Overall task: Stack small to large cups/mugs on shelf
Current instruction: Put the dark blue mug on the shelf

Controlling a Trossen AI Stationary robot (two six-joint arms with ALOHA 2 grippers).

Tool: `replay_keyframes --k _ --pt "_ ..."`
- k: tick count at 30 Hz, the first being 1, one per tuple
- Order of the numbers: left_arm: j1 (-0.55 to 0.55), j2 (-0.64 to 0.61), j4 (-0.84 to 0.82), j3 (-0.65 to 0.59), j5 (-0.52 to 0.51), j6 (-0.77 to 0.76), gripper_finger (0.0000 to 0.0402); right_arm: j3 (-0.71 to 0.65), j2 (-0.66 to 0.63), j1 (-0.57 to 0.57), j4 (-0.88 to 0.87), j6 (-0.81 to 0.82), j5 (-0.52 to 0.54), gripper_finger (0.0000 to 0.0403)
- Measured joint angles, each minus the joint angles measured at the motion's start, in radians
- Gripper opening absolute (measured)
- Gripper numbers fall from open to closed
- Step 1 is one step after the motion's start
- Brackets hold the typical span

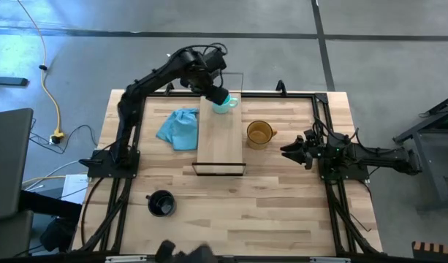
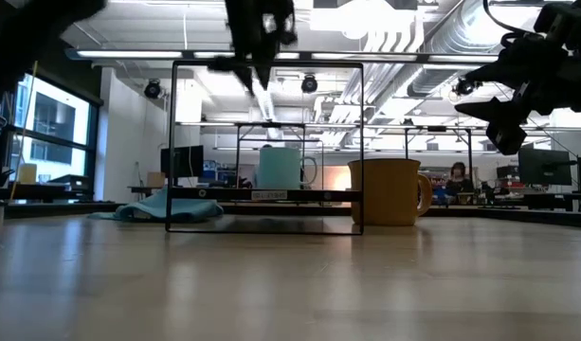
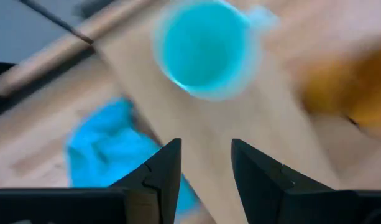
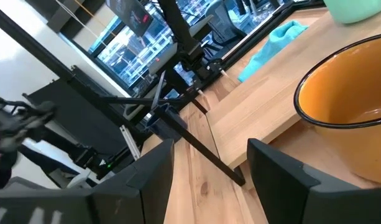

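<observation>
The small teal mug (image 1: 225, 104) (image 2: 281, 168) (image 3: 206, 50) stands upright on the far end of the light-wood shelf (image 1: 220, 139) (image 2: 266, 196). My left gripper (image 1: 215, 93) (image 3: 206, 162) hovers open above it, clear of the rim. The amber mug (image 1: 259, 134) (image 2: 390, 191) (image 4: 345, 99) stands on the table just right of the shelf. The black mug (image 1: 161, 204) stands on the table near the near-left corner. My right gripper (image 1: 291, 150) (image 4: 212, 168) is open, raised to the right of the amber mug and pointing toward it.
A light blue cloth (image 1: 180, 128) (image 3: 109, 143) lies crumpled on the table left of the shelf. Thin black wire frames (image 2: 266, 147) rise at the shelf's ends. The dark arm bases stand at the table's left and right sides. A person (image 2: 458, 175) sits far behind the table.
</observation>
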Motion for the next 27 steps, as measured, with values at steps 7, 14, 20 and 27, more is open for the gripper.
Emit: replay_keyframes --k 7,14,20,27 --pt "-0.129 -0.149 -0.013 -0.001 -0.009 0.045 0.0129 0.0 0.001 0.0 0.0 0.0 0.0 0.0195" --pt "-0.324 -0.283 -0.013 0.002 -0.002 0.073 0.0129 0.0 0.0 0.0 0.0 -0.008 0.0 0.0195" --pt "-0.503 -0.344 -0.013 0.002 -0.002 0.053 0.0129 0.0 0.0 0.0 0.0 -0.019 0.0 0.0195" --pt "-0.693 -0.343 -0.012 -0.083 -0.047 -0.091 0.0129 0.0 0.0 0.0 0.0 -0.019 0.0 0.0195"
